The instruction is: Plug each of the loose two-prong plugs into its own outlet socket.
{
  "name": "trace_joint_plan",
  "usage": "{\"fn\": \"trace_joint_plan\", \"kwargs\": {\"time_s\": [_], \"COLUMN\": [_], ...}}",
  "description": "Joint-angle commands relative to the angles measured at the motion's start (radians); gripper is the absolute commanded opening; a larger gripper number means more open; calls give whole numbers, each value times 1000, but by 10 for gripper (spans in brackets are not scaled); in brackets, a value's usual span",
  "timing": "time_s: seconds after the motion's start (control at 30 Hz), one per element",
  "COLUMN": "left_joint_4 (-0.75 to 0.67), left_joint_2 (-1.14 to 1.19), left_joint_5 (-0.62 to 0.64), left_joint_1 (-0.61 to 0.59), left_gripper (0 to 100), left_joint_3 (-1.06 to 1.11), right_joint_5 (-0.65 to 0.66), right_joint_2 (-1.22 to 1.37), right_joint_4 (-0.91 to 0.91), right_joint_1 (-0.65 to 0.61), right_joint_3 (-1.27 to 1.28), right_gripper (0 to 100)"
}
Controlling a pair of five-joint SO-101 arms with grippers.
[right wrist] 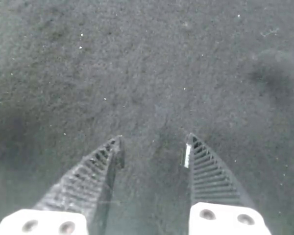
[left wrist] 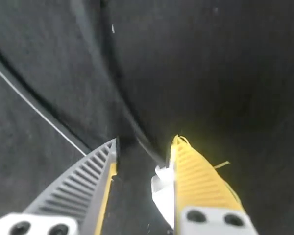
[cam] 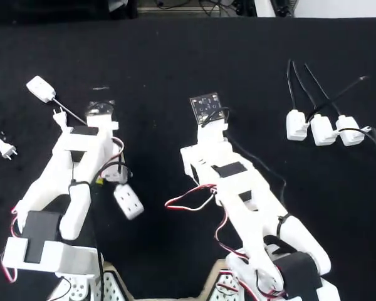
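Black cloth table (cam: 175,56): loose plug (cam: 61,116) lies toward the left edge, near the left gripper (left wrist: 144,142), which is spread astride a black cord (left wrist: 116,83). Right gripper (right wrist: 154,138) is spread over bare cloth. Risk: pinching cord instead of plug body would leave the prongs swinging, missing the socket (cam: 128,202).

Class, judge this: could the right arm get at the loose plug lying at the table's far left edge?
Probably not: the plug lies beyond the left arm, which stands between; the right arm's tool hangs open mid-table.

White arms (cam: 257,207), black motors (cam: 41,229); red wiring (cam: 188,202); ribbed jaws
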Motion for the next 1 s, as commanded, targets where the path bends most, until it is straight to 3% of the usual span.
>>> {"fn": "trace_joint_plan", "kwargs": {"time_s": [0.0,0.2,0.4,0.53,0.7,0.97], "left_joint_4": [89,114,250,299,232,68], "left_joint_2": [-106,-327,-394,-365,-353,-353], "left_joint_5": [-75,-169,-545,-681,-680,-344], "left_joint_1": [-2,-54,-44,-42,10,236], "left_gripper": [180,182,181,181,181,184], "left_joint_3": [-44,-39,68,134,185,205], "right_joint_5": [-6,-6,-6,-6,-6,-6], "right_joint_2": [-39,-39,-39,-39,-39,-39], "right_joint_4": [0,0,0,0,0,0], "right_joint_1": [15,15,15,15,15,15], "right_joint_3": [-13,-12,-12,-13,-13,-13], "right_gripper": [194,194,194,194,194,194]}}
